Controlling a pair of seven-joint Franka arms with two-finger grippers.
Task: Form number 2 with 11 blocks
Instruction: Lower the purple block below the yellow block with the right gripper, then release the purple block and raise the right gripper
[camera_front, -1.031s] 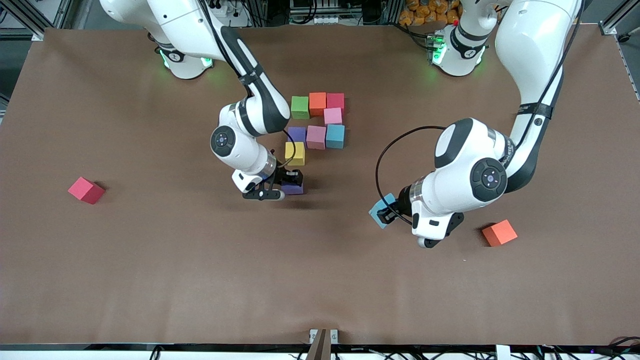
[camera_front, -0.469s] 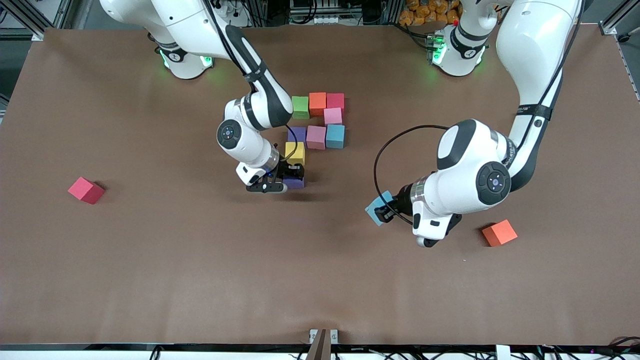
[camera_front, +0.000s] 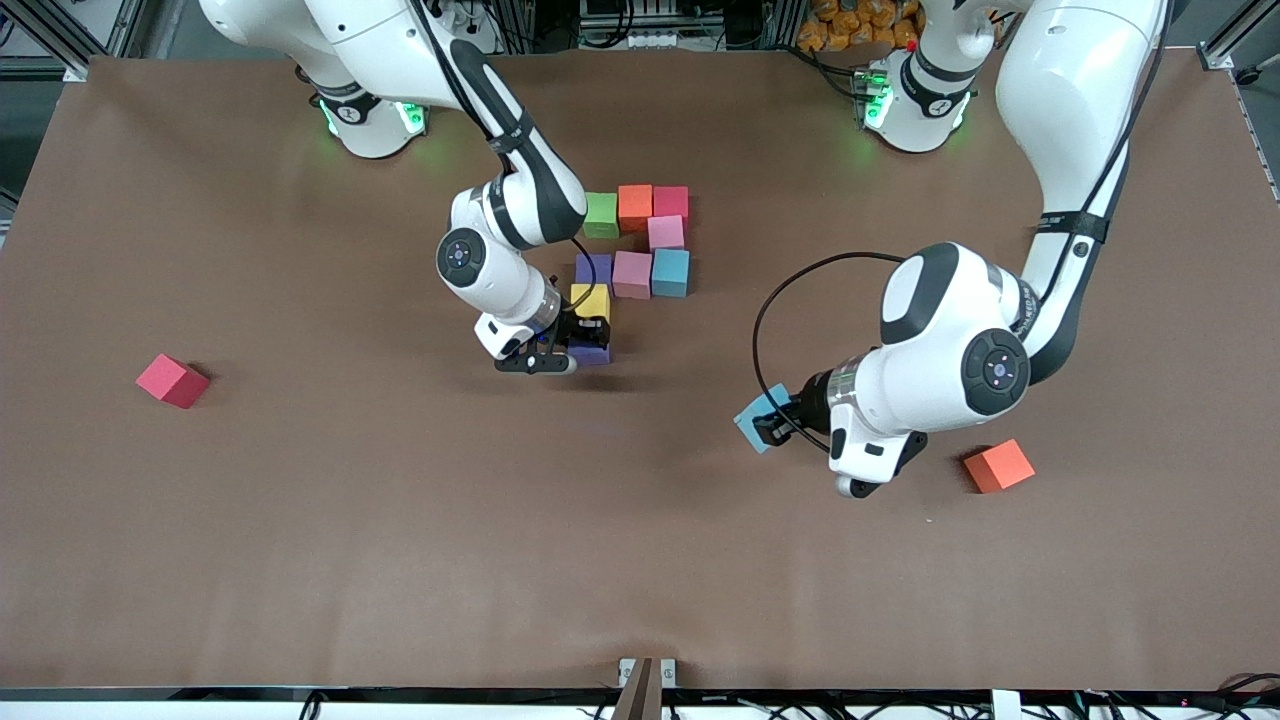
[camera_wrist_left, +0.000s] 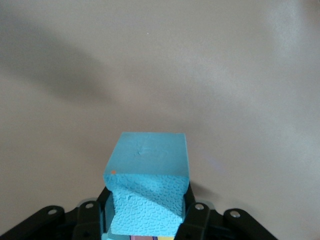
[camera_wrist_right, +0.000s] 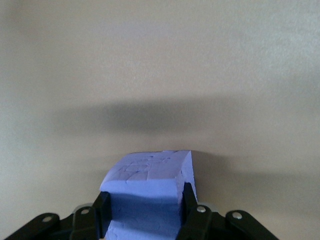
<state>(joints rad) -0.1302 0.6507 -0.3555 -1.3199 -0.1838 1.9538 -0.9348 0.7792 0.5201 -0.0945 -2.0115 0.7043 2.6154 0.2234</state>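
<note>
a: status, front of table first?

b: loose orange block (camera_front: 999, 466) lies on the table (camera_front: 300, 560) nearest the front camera, just past the left arm's wrist toward the left arm's end. left gripper (camera_front: 765, 427) is clamped on a light blue block (camera_front: 756, 418), held up over bare table; the left wrist view shows both fingers (camera_wrist_left: 196, 220) pressed into its sides (camera_wrist_left: 147, 182).

a: right side?

b: loose red block (camera_front: 172, 380) sits well apart from the right gripper, toward the right arm's end. right gripper (camera_front: 585, 345) is closed on a purple block (camera_front: 592, 354); the right wrist view shows the fingers (camera_wrist_right: 192, 215) squeezing it (camera_wrist_right: 147, 195). can't tell if it touches the table yet.

a: where relative to the figure?

b: held purple block is right beside the yellow block (camera_front: 590, 301), on its camera side. farther from that gripper: second purple block (camera_front: 594, 268), pink block (camera_front: 632, 274), teal block (camera_front: 670, 272) in a row. then a lighter pink block (camera_front: 665, 232). farthest row: green block (camera_front: 600, 215), orange block (camera_front: 634, 207), red block (camera_front: 671, 203).

a: placed count?

b: eight on the table in the cluster.
</note>
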